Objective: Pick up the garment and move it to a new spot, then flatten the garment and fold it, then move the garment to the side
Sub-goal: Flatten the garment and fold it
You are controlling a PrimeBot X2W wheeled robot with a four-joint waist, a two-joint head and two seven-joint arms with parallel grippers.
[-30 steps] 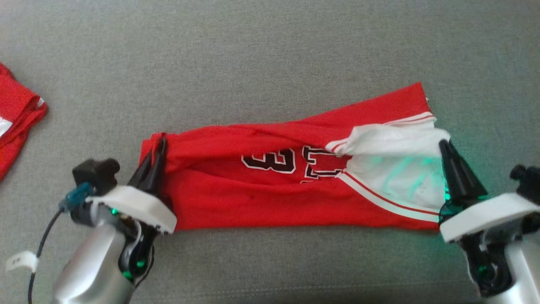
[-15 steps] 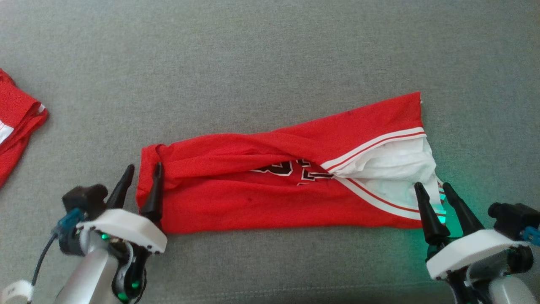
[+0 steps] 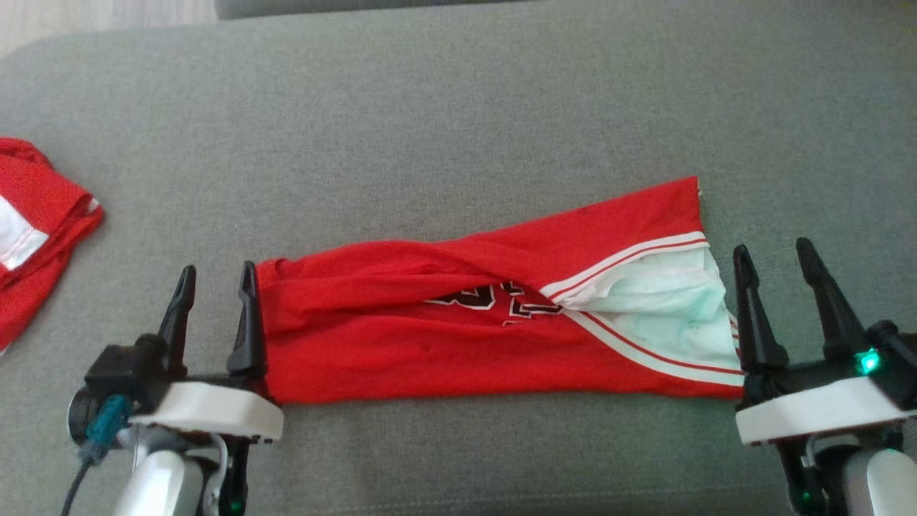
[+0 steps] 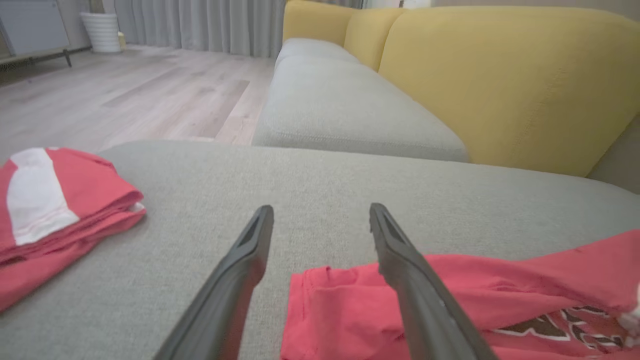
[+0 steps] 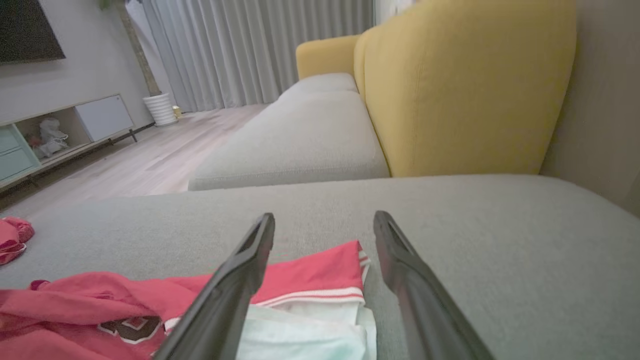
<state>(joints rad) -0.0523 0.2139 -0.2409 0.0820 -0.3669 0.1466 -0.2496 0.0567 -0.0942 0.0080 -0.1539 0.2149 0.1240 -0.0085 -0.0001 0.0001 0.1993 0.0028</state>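
Head view, nearest row: left gripper (image 3: 218, 267), jaws spread wide, holding nothing; its inner finger stands at the left end of the garment (image 3: 430, 344), and whether it touches the cloth cannot be told

Same row: right gripper (image 3: 772, 246), jaws equally wide, holding nothing, its inner finger just beside the garment's right end

Change: a second ago both grippers were pinched shut on those two ends. Now both have let go and stand just off them, so the cloth is released and rests on its own weight

Item, task garment: red jersey with white trim and dark numerals, lying as a long band across the grey cushion (image 3: 458, 107), between the two grippers. An upper layer runs skewed from lower left to upper right, half covering the numerals. Pale inner fabric shows at the right end

Judgement: a lengthwise fold looks just laid down. The layers do not line up, so some smoothing or a further fold across the length seems due before the move to the side

Item, further left: second red and white garment (image 3: 36, 236), bunched at the cushion's edge, well apart from the first

Left wrist view, far ground: yellow backrest (image 4: 500, 75), wooden floor (image 4: 125, 90), grey curtains (image 4: 200, 25)
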